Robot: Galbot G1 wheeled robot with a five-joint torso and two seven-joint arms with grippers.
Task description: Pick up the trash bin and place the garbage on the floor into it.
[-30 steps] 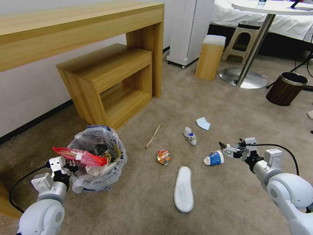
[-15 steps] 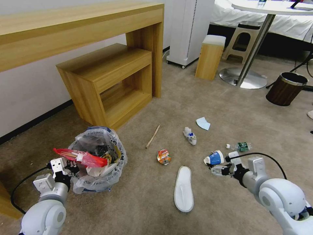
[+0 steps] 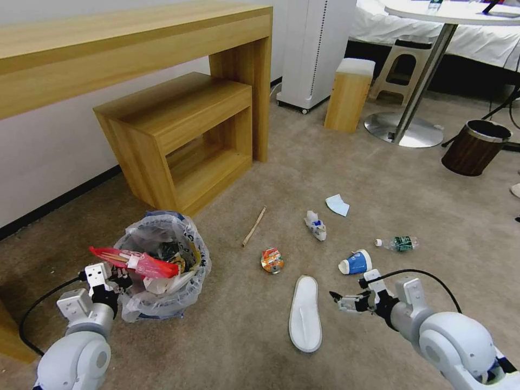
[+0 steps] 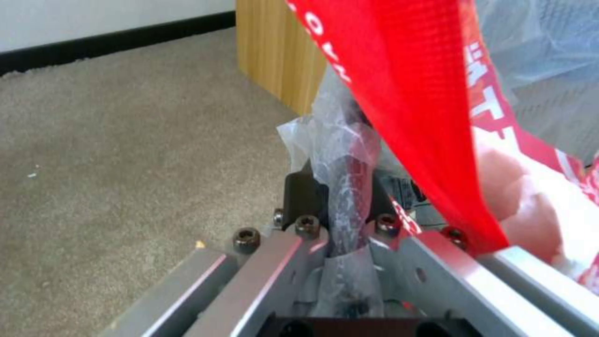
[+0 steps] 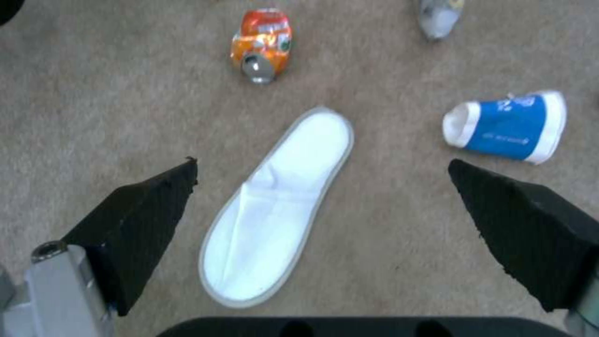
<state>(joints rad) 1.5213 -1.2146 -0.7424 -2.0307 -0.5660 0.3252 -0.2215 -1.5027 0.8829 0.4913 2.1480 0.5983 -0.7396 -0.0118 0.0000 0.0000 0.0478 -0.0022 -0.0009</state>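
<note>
The trash bin [image 3: 168, 292], lined with a crinkled clear bag, stands on the carpet at the near left with a red wrapper [image 3: 135, 261] sticking out of it. My left gripper [image 3: 115, 277] is shut on the bin's near rim, its fingers [image 4: 301, 194] pinching the bag [image 4: 340, 154] beside the red wrapper [image 4: 405, 93]. My right gripper [image 3: 344, 299] hangs open just right of a white slipper [image 3: 305, 314]. In the right wrist view the gripper [image 5: 321, 163] straddles the slipper [image 5: 281, 201]. An orange can [image 3: 272, 260], blue cup [image 3: 356, 262], crumpled cup [image 3: 316, 225], bottle [image 3: 398, 244], stick [image 3: 254, 226] and pale blue paper [image 3: 337, 205] lie around.
A wooden desk with a low shelf unit [image 3: 179, 135] stands behind the bin along the wall. A brown wood-grain bin [image 3: 475, 146], a round table's base [image 3: 403, 130], a wooden block [image 3: 349, 95] and a white appliance [image 3: 314, 49] stand farther back.
My right arm has drawn back and leftward from beside the blue cup to beside the slipper, and the bottle it covered now shows on the floor. The left gripper and bin have stayed put.
</note>
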